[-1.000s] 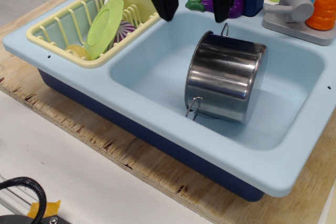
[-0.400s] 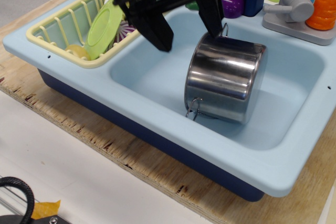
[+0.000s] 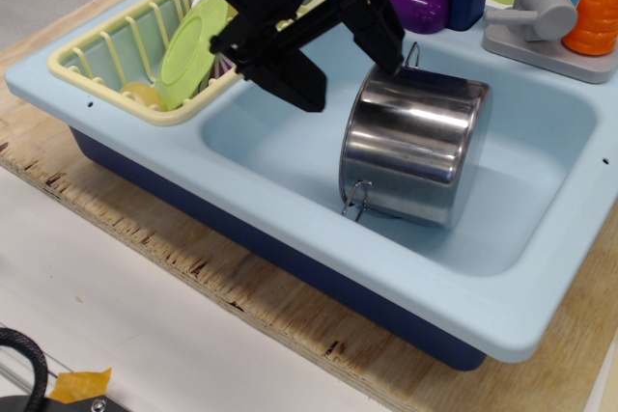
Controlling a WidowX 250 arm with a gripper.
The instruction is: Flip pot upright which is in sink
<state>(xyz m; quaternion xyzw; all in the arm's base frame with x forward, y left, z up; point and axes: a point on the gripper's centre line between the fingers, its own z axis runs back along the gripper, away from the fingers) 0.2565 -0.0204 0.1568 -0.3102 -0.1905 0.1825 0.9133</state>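
Observation:
The shiny steel pot (image 3: pixel 417 147) lies on its side in the light blue sink (image 3: pixel 280 156), its rim toward the front left, one wire handle low at the front and one up at the back. My black gripper (image 3: pixel 350 69) is open just left of the pot's upper rim. One finger (image 3: pixel 379 31) is at the pot's back handle, seemingly touching it. The other finger (image 3: pixel 290 82) hangs over the basin's left part. It holds nothing.
A yellow dish rack (image 3: pixel 116 60) with a green plate (image 3: pixel 191 41) sits left of the basin. A grey faucet (image 3: pixel 541 16), an orange carrot (image 3: pixel 594 7) and a purple toy (image 3: pixel 420 7) stand along the back edge. The sink rests on a wooden board (image 3: pixel 232 301).
My gripper has come down and to the left, tilting, from above the sink's back edge to the pot's upper rim. The pot has not moved.

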